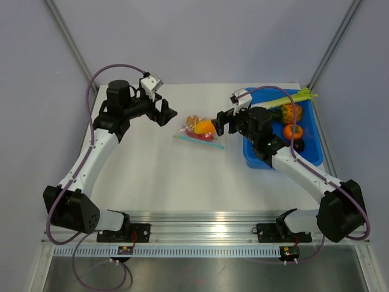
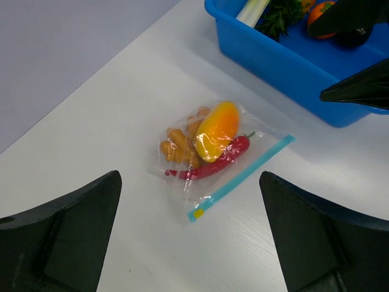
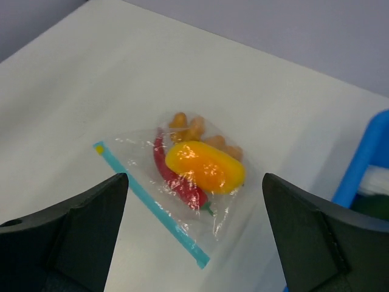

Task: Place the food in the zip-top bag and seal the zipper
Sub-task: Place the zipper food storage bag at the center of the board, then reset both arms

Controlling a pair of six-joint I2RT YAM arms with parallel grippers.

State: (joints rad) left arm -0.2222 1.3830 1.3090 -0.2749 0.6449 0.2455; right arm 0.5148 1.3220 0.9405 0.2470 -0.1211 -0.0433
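The clear zip-top bag [image 1: 197,134] lies flat on the white table between the two arms. Inside it are the yellow oblong piece [image 2: 216,130] [image 3: 205,166], a red chili [image 2: 213,164] [image 3: 176,177] and the lumpy orange cluster [image 2: 177,149] [image 3: 189,128]. The blue-green zipper [image 2: 242,176] [image 3: 152,205] runs along the bag's near edge and looks flat. My left gripper [image 1: 167,114] is open and empty, hovering left of the bag. My right gripper [image 1: 223,122] is open and empty, hovering right of the bag.
A blue plastic tray [image 1: 311,143] stands at the right, holding a leek stalk [image 1: 292,97], a round orange fruit [image 1: 293,131] and a pineapple-like toy [image 1: 290,112]. The tray's wall also shows in the left wrist view [image 2: 285,67].
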